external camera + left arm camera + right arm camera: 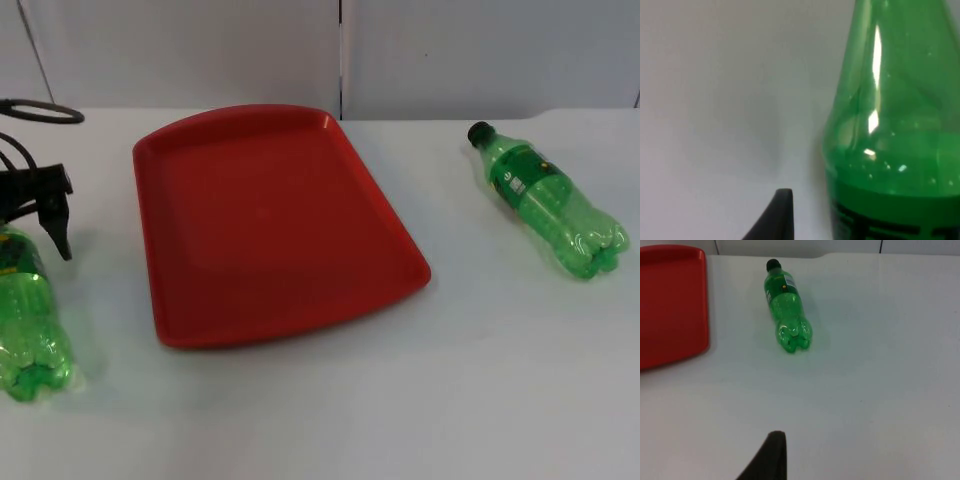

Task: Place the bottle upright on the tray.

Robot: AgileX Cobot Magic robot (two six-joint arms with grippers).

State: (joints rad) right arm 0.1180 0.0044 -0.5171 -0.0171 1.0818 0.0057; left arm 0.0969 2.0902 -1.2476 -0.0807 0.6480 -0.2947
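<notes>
A red tray [270, 225] lies flat at the table's middle; its edge [670, 305] also shows in the right wrist view. One green bottle [548, 200] with a black cap lies on its side to the tray's right [786, 310], cap toward the wall. A second green bottle [30, 320] lies on its side at the far left. My left gripper [35, 222] is down over this bottle's upper end, open, and one black fingertip [781, 212] stands just beside the green body [890, 125] with a small gap. My right gripper [772, 455] waits well short of the right bottle.
The white table top [330, 420] runs to the grey partition wall [200, 50] behind the tray. Open table lies between the tray and each bottle and along the front edge.
</notes>
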